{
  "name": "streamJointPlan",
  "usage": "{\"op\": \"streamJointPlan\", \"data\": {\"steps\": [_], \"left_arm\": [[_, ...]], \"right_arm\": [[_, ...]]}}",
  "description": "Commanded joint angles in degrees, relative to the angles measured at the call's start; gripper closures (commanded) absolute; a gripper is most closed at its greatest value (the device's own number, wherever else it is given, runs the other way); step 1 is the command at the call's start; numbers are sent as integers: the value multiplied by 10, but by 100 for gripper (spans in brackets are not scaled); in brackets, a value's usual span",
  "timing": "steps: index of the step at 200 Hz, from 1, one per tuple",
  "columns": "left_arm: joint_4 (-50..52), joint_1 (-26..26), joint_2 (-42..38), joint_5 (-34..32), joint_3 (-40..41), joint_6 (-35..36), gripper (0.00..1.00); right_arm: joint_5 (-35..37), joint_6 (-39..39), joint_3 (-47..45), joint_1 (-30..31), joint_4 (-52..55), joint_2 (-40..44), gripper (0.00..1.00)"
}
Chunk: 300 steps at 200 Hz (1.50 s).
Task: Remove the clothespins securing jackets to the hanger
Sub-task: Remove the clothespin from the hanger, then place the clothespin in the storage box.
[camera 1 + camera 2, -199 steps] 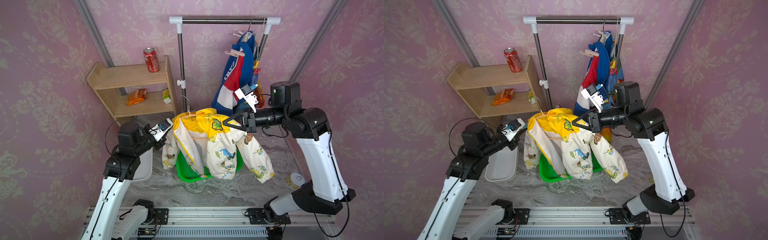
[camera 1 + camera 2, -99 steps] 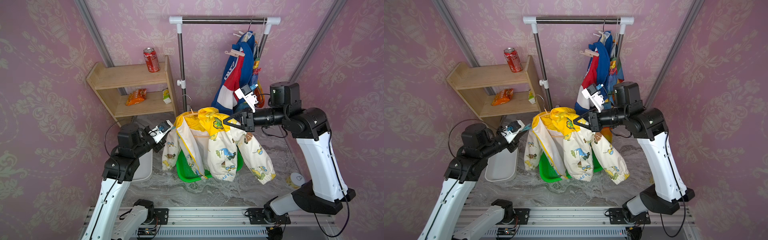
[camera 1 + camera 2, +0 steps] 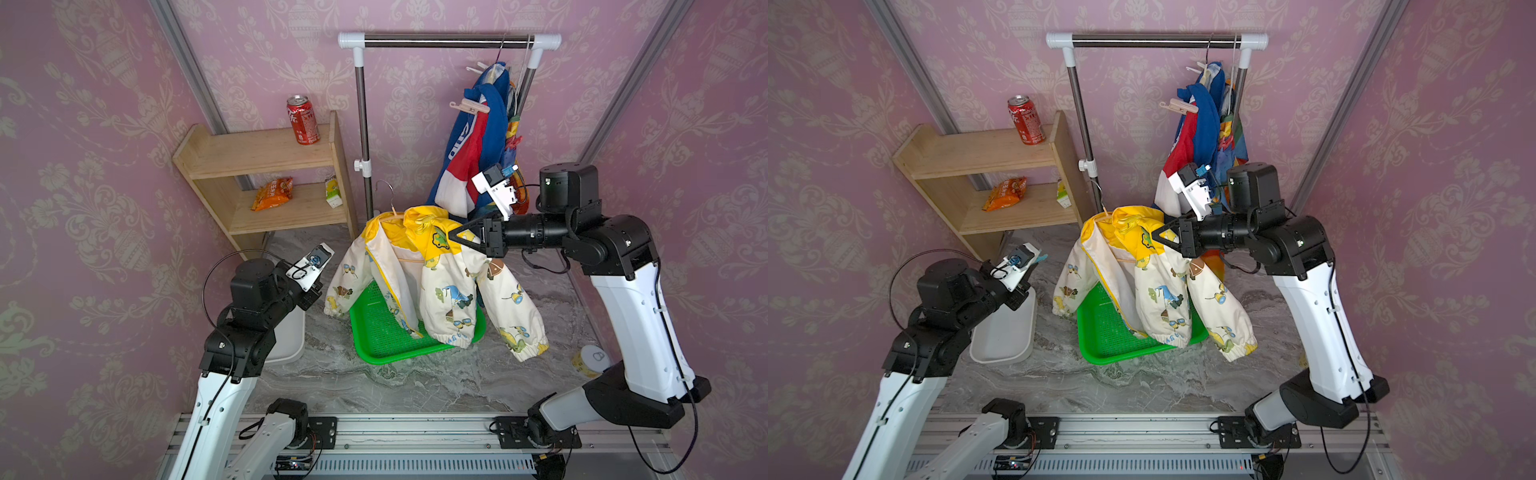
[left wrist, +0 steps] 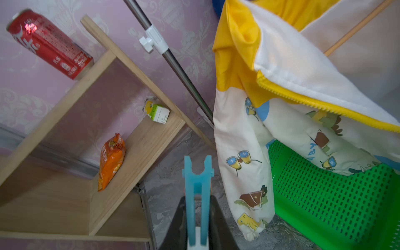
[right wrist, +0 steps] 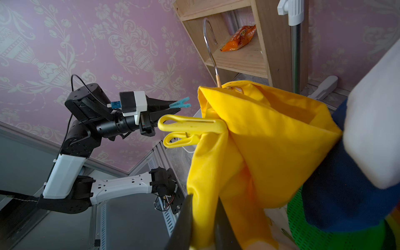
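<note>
A light blue plastic clothespin (image 4: 197,179) is clamped in the left fingers (image 4: 218,225). The yellow dinosaur-print jacket (image 3: 449,282), with a yellow plastic clothespin (image 5: 190,127) clipped on, is gripped by the right fingers (image 5: 180,227) above the tabletop (image 3: 374,386).

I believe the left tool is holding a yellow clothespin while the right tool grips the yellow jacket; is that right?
Not quite: the clothespin in the left tool is light blue, not yellow, as the left wrist view shows. The right tool does grip the yellow jacket.
</note>
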<state>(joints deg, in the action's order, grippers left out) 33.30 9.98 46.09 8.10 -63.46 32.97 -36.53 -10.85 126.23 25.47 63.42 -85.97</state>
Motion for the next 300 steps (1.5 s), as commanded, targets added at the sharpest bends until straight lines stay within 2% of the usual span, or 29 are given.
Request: {"op": "streamJointPlan", "data": {"steps": [1, 21, 46, 66, 96, 123, 144, 184, 198, 219, 229, 238, 246, 256, 264, 277, 300], "left_arm": [[-17, -7, -11, -106, 48, -84, 100], [-12, -11, -4, -149, 71, -143, 100], [-20, -25, 13, -238, 106, -220, 100], [-36, -60, 27, -250, 130, -264, 100], [-33, -137, 73, -221, 156, -346, 100], [-1, -163, 114, -217, 168, -401, 100], [-4, -191, 143, -180, 191, -441, 100], [-12, -238, 208, -149, 207, -463, 100], [-27, -245, 219, -140, 209, -465, 93], [-35, -252, 250, -125, 202, -471, 89], [-23, -255, 265, -117, 190, -473, 82], [-4, -255, 280, -115, 175, -473, 67], [11, -255, 290, -114, 160, -469, 36], [26, -255, 297, -121, 144, -465, 22], [31, -255, 293, -131, 138, -461, 7], [26, -255, 269, -143, 135, -457, 1], [12, -255, 198, -126, 124, -447, 1]], "right_arm": [[22, 15, -6, -4, -74, 35, 100], [43, 22, -13, -6, -94, 51, 100], [57, 21, -43, -6, -155, 80, 100], [57, 16, -75, -6, -221, 104, 100], [40, 20, -47, -6, -222, 97, 100], [30, 25, -21, -6, -205, 87, 100], [30, 29, -20, -6, -205, 89, 100], [22, 31, -19, -6, -204, 89, 100], [22, 31, -20, -6, -200, 89, 100], [24, 32, -26, -6, -200, 91, 100], [25, 32, -31, -6, -200, 93, 100], [25, 32, -35, -6, -200, 96, 100], [24, 34, -38, -6, -201, 97, 100], [23, 33, -44, -6, -203, 100, 100], [23, 32, -47, -5, -205, 102, 100], [30, 31, -51, -6, -205, 103, 100], [62, 25, -71, -6, -219, 112, 100]]}}
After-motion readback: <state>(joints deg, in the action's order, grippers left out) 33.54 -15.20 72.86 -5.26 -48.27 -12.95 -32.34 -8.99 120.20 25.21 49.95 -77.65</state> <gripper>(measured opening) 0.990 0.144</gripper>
